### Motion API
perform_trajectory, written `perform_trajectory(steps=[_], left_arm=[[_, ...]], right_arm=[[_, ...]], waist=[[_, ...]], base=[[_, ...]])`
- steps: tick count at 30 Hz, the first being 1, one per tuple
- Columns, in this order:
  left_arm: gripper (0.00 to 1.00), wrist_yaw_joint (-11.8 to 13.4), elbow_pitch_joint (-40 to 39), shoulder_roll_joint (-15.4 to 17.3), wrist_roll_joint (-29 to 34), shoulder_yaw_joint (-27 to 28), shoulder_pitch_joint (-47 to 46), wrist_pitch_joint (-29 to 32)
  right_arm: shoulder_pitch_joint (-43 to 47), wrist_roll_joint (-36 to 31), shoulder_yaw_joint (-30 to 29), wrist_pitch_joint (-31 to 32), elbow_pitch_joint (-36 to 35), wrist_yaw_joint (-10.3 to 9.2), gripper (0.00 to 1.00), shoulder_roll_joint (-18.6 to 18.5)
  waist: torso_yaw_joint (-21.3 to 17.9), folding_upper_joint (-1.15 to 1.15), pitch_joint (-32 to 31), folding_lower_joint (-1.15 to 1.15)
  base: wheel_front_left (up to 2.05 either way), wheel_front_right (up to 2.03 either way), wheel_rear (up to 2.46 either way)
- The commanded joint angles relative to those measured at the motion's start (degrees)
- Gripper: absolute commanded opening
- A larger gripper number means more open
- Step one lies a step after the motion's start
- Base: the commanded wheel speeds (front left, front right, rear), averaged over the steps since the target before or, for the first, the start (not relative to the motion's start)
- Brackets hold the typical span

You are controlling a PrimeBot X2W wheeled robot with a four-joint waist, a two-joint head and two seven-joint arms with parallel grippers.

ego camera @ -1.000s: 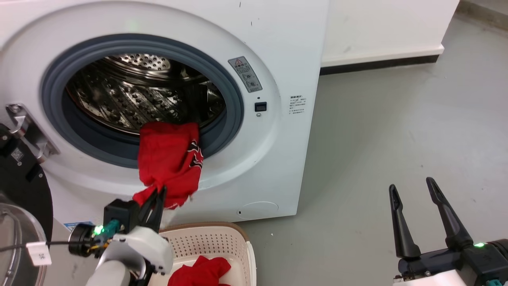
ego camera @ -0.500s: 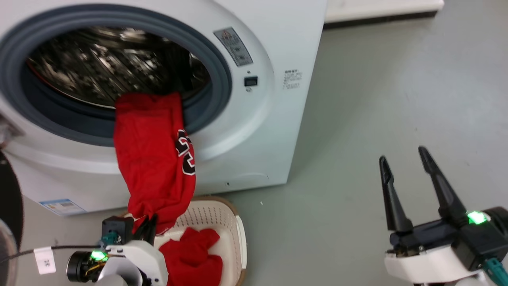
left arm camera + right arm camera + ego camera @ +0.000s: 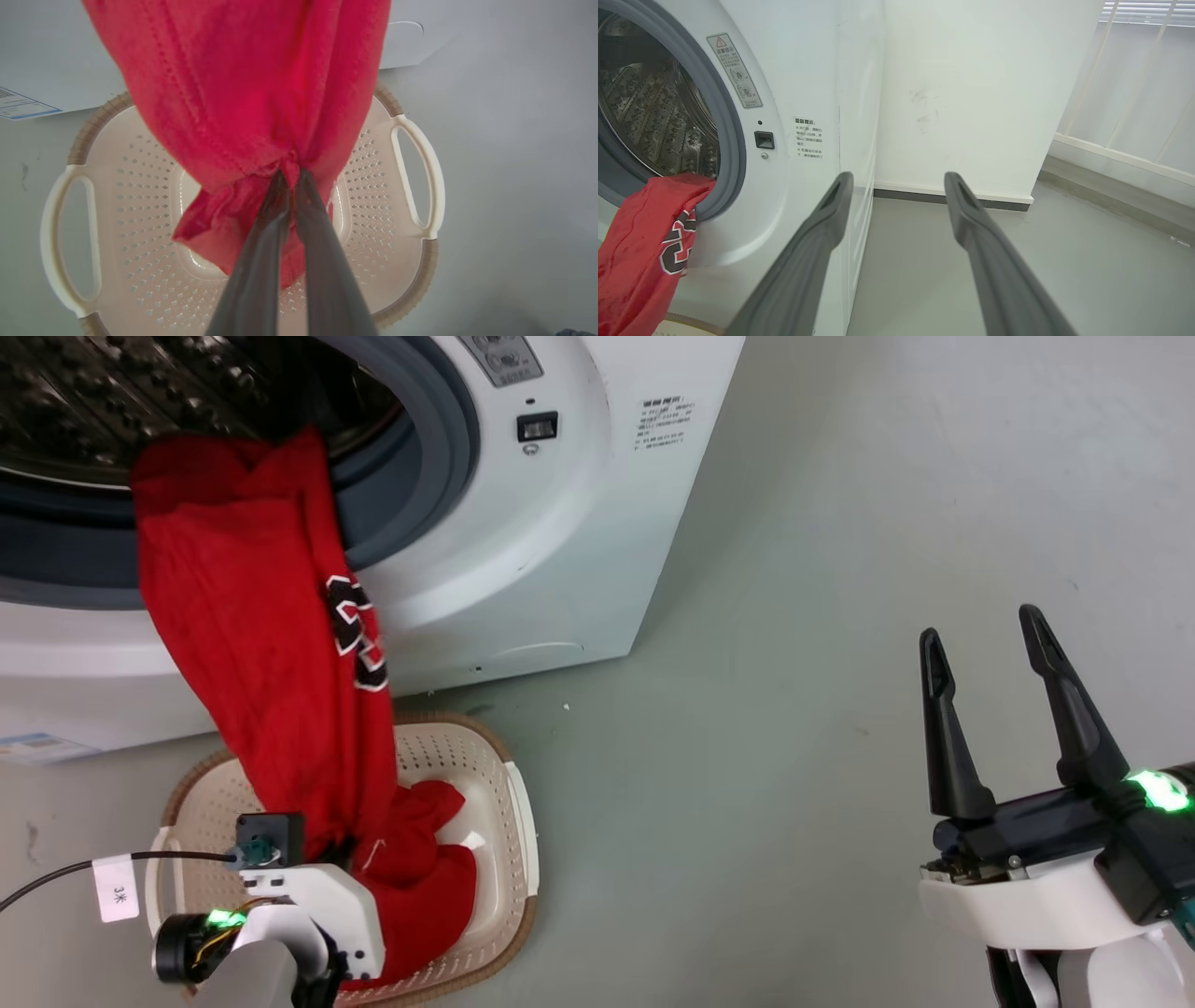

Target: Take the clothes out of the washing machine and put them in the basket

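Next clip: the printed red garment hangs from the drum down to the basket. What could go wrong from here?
1. The garment is draped at its top over the porthole rim; released now, it may hang there outside the basket.
2. The left gripper pinches only a small fold, which might slip.

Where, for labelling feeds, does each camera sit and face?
Head: on head, looking down at white front-loading washing machine, cream perforated plastic basket; right claw open.
Left wrist: on left arm, above basket; left claw shut on red fabric garment.
Right wrist: on right arm, facing washing machine; right claw open.
Shared: all see garment.
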Motion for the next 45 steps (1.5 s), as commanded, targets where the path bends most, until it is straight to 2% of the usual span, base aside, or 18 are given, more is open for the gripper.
perform_trajectory(steps=[1,7,14,22,23,24,25,31,39,41,45], left_arm=[[0.0,0.04,2.18,0.15,-0.48,0.36,-0.73,0.06],[0.0,0.54,8.94,-0.12,-1.48,1.05,-4.58,0.29],[0.0,0.26,11.45,-0.65,-1.73,0.57,-7.17,0.16],[0.0,1.4,12.68,-0.34,-2.04,0.22,-8.06,1.22],[0.13,1.56,12.73,-0.42,-2.08,0.16,-8.2,1.18],[0.91,1.84,12.76,-0.25,-1.72,-0.11,-8.37,0.83],[1.0,2.06,12.79,-0.14,-1.64,-0.2,-8.57,0.51],[1.0,1.76,12.99,-0.66,-1.87,-0.74,-8.0,-0.01],[1.0,1.96,11.96,-0.9,-2.17,-0.5,-4.97,-2.96],[1.0,2.9,9.79,-0.7,-1.76,-0.19,-4.21,-3.3],[1.0,5.61,-0.54,-0.05,0.01,2.26,-0.41,-3.43]], right_arm=[[-1.18,0.21,0.07,-0.11,-0.21,-0.04,1.0,0.06],[-3.46,0.48,0.93,-0.11,-0.58,-0.04,1.0,0.06],[-4.94,0.71,0.56,-0.11,-0.6,-0.04,1.0,0.06],[-5.94,1.0,1.03,-0.11,-0.78,-0.04,1.0,0.06],[-6.05,1.03,0.95,-0.11,-0.79,-0.04,1.0,0.06],[-6.08,1.04,0.9,-0.11,-0.78,-0.04,1.0,0.06],[-6.05,1.01,0.84,-0.11,-0.71,-0.04,1.0,0.06],[-4.94,0.71,0.72,-0.11,0.06,-0.04,1.0,0.06],[-2.46,0.67,1.26,-0.11,0.98,-0.04,1.0,0.06],[-1.59,0.53,1.06,-0.11,1.2,-0.04,1.0,0.05],[0.27,0.41,0.66,-0.11,1.38,-0.04,1.0,0.06]], waist=[[-0.3,0.0,1.58,-0.01],[-0.83,0.0,4.97,-0.01],[-0.64,0.0,7.05,-0.01],[-1.01,0.0,8.33,-0.01],[-0.99,0.0,8.39,-0.01],[-0.98,0.0,8.41,-0.01],[-0.95,0.0,8.37,-0.01],[-0.3,0.0,6.38,-0.01],[0.49,0.0,0.36,-0.01],[0.85,0.0,-1.22,-0.01],[1.73,0.0,-4.18,-0.01]], base=[[0.0,0.0,0.0],[0.0,0.0,0.0],[0.0,0.0,0.0],[0.0,0.0,0.0],[0.0,0.0,0.0],[0.0,0.0,0.0],[0.0,0.0,0.0],[0.0,0.0,0.0],[0.0,0.0,0.0],[0.0,0.0,0.0],[0.0,0.0,0.0]])
